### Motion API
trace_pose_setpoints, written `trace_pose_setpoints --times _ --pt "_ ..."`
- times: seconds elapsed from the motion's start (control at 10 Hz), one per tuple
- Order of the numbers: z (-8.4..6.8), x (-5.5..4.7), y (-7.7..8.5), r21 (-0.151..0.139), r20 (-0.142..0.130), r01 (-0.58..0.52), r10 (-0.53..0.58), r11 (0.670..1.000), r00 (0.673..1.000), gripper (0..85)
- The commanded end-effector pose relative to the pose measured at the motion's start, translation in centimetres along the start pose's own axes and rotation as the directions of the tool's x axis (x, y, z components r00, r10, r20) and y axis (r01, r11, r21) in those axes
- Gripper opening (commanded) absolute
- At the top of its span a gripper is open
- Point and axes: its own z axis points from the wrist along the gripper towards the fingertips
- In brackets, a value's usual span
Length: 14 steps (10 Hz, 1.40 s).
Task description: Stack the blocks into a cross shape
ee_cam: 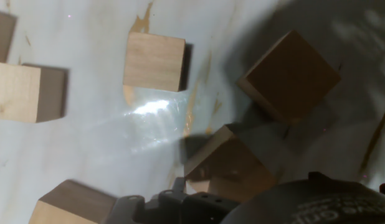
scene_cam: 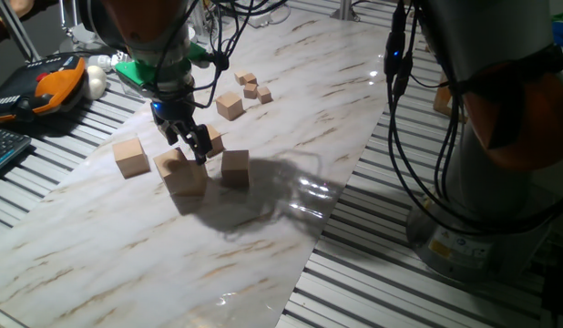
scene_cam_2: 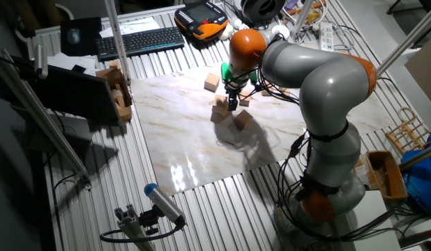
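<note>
Silver rails run nearest the camera, edging the table [scene_cam: 291, 100]. Four blocks [scene_cam: 185, 173] sit clustered mid-slab, with the gripper [scene_cam: 192, 142] low among them; I cannot tell whether its fingers are spread. Best to centre over one block and square up before closing.

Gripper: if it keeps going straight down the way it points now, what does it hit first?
Probably the large block under the gripper; its fingers hang just above the top edge. Depth is unclear, so it could slip past onto the marble board.

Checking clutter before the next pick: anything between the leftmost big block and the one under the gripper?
Nothing: one fixed view shows bare marble board between the leftmost block and the block beneath the gripper.
</note>
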Motion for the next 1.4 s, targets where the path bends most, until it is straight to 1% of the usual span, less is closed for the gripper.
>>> trace_pose_setpoints --times 0.0,0.3,0.5,0.7,0.9,1.0,1.1,1.2,1.3 --pt "-0.1 -0.1 0.0 0.004 0.001 0.007 -0.007 1.0 1.0 85.0" --pt "-0.5 -1.2 0.2 0.011 -0.015 0.04 -0.04 0.999 0.999 85.0" --pt "-0.4 -1.6 0.0 0.01 -0.017 0.047 -0.047 0.999 0.999 85.0" --pt "-0.1 -2.3 -0.3 0.011 -0.028 0.084 -0.084 0.996 0.996 85.0" --pt "0.2 -3.0 -1.0 -0.008 -0.038 0.136 -0.136 0.991 0.99 85.0" --pt "0.3 -3.2 -1.3 -0.016 -0.04 0.172 -0.172 0.985 0.984 85.0" --pt "0.3 -3.5 -1.6 -0.03 -0.029 0.233 -0.234 0.972 0.972 85.0" --pt "0.3 -3.5 -1.7 -0.038 -0.024 0.293 -0.294 0.955 0.955 85.0" --pt "0.4 -3.6 -1.7 -0.038 -0.02 0.357 -0.358 0.933 0.933 85.0"
